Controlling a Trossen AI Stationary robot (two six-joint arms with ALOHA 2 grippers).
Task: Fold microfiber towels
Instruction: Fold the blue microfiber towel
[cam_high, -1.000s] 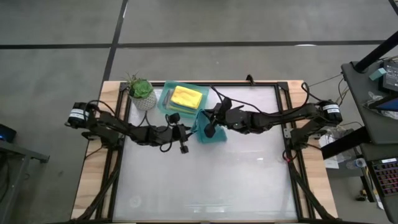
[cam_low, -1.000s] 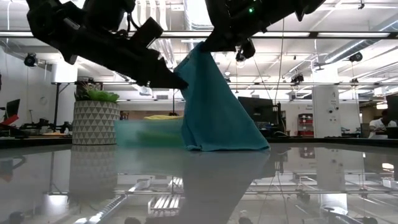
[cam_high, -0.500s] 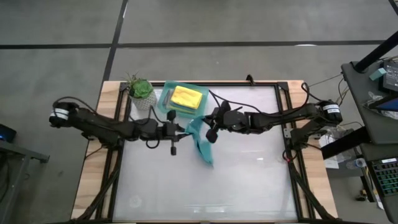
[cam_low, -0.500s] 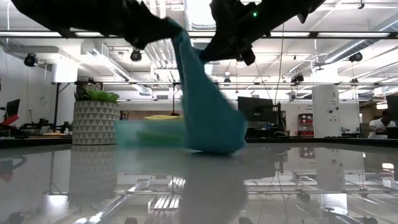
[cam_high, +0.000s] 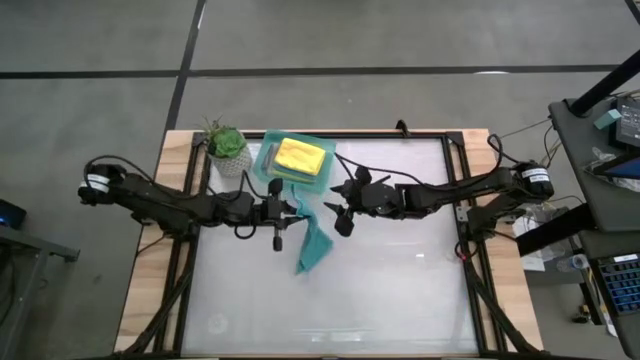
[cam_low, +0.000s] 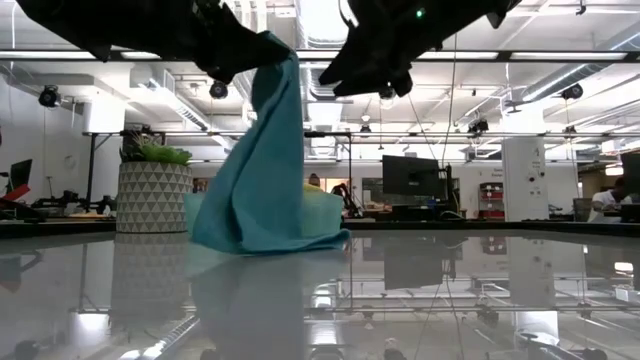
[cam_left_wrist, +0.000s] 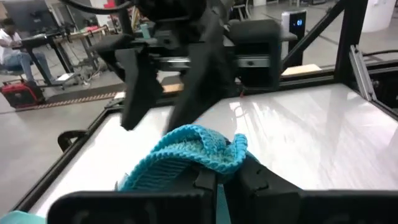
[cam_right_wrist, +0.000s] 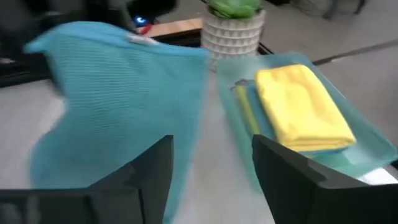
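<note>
— The teal towel (cam_high: 314, 245) hung from the left gripper (cam_high: 290, 208), which was clamped shut on one upper corner; its lower part trailed on the glass table (cam_high: 400, 290) near the middle.

— Why held that high?

— Probably so the cloth could drape flat before folding. The right gripper (cam_high: 338, 212) sat just beside it, fingers spread wide and holding nothing.

— Did the views differ?

— The right wrist view showed a folded yellow towel (cam_right_wrist: 305, 109) lying in the mint tray (cam_right_wrist: 367, 152), with the potted plant (cam_right_wrist: 233, 25) behind. The low view (cam_low: 262, 160) showed the teal cloth's hem resting on the surface, which the overhead view couldn't settle.
</note>
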